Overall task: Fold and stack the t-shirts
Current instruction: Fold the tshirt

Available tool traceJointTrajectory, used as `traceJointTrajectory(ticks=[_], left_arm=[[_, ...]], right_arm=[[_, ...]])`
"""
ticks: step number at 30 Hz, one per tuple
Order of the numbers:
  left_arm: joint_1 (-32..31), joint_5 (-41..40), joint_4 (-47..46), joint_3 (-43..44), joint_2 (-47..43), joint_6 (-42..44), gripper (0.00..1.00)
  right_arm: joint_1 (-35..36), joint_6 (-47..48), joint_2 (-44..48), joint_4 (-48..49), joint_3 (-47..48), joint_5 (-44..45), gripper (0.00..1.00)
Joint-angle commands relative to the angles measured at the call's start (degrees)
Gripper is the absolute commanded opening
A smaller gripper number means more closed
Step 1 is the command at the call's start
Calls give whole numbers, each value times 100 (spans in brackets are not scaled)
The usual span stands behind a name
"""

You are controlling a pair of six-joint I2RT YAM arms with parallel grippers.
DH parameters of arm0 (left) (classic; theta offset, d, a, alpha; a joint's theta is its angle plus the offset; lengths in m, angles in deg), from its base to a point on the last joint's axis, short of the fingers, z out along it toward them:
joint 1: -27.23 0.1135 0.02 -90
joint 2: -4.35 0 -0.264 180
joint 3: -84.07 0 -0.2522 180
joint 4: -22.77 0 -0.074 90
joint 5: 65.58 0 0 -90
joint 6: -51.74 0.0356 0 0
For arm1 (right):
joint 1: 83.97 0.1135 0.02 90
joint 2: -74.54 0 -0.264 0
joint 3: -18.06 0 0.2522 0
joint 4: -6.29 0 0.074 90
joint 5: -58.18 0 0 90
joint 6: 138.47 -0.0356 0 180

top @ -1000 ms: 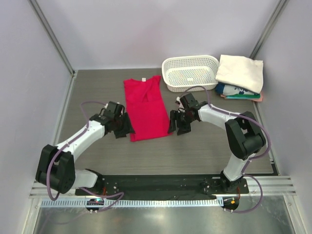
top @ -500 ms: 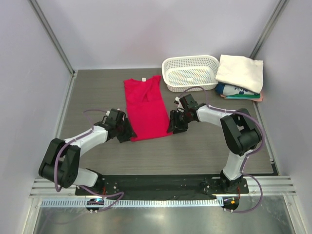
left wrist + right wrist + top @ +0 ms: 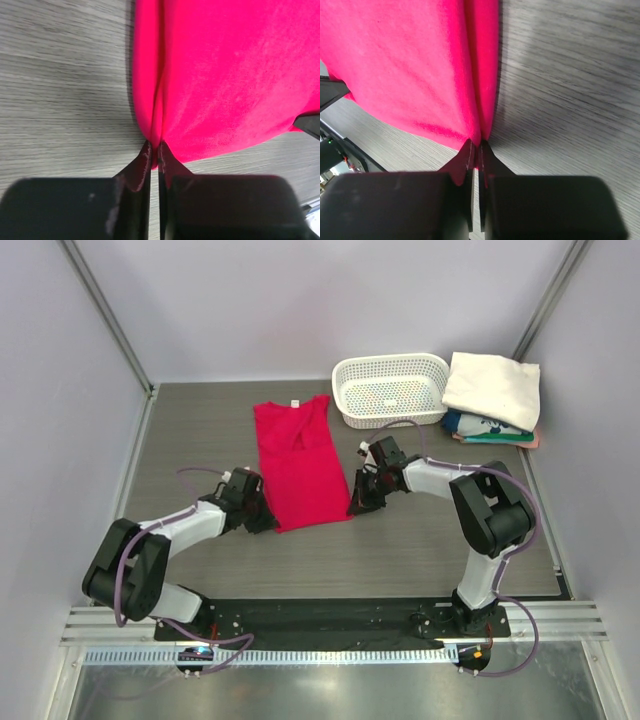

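Note:
A crimson-red t-shirt lies flat on the table as a long narrow strip, collar at the far end. My left gripper is shut on its near left corner, the red cloth pinched between the fingertips. On the other side, my right gripper is shut on the near right corner, with red cloth bunched between its fingertips. At the back right, a folded cream-white t-shirt tops a stack of teal-printed and pink folded shirts.
A white perforated basket stands at the back, between the red shirt and the stack. Grey walls close the table on three sides. The arm bases sit on a black rail at the near edge.
Both grippers have come down and inward onto the red shirt's near corners and shut on the cloth. The shirt itself lies where it was.

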Motion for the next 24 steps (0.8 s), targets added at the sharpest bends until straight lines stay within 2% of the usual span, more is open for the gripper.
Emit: traceJointTrajectory(ticks=[1,4,8,11,12,14,18,24], left_arm=[[-135,-97,-15,-61,-89,44,1],[-336,-149,309,0,-405,1,0],[-776,-404,1126,61,-1283,-262,0],[-1259,-553,2039,325,-2074,-482,0],[-1460,-771,2538,395,-2415,-544,0],[-1602,-975,3137,545,-2725,-745,0],[-1892,-853,3597,598,-3429,-1105,0],[-2226,-624,4001,1070,-3983,-1406,0]], right_arm=[[9,12,224,110,-180,-12,1],[9,-32,505,102,-435,5,1],[9,-163,1487,5,-953,5,1],[17,-234,2182,-153,-1480,23,1],[26,-261,2689,-249,-1682,49,1],[44,-305,3228,-635,-1867,128,1],[88,-576,4711,-1504,-2158,190,1],[158,-867,5814,-2551,-1835,181,1]])
